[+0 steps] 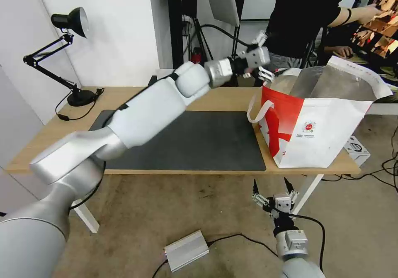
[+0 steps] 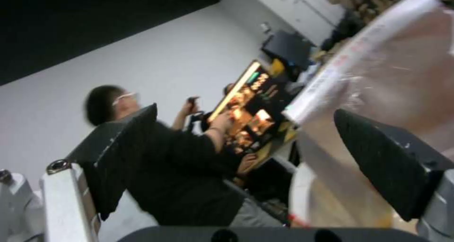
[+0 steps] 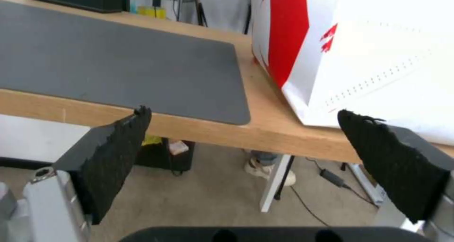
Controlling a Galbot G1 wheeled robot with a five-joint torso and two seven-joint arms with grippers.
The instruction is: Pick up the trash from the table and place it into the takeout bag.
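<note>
No trash shows on the table (image 1: 232, 97) or its dark grey mat (image 1: 199, 141); whatever lies inside the takeout bag (image 1: 319, 132) is hidden. The white and red bag stands open at the table's right end, foil lining showing. My left gripper (image 1: 264, 60) hovers at the bag's upper left rim, above the table. In the left wrist view the left gripper (image 2: 246, 110) is open and empty, with the foil lining (image 2: 402, 68) beside it. My right gripper (image 1: 271, 188) hangs below the table's front edge, in front of the bag, and the right gripper (image 3: 243, 111) is open with nothing in it.
A black desk lamp (image 1: 70, 25) stands at the table's back left corner. On the floor lie a silver box (image 1: 186, 251) with a cable and a small white box (image 1: 356, 149). A person in black stands behind the table near the bag.
</note>
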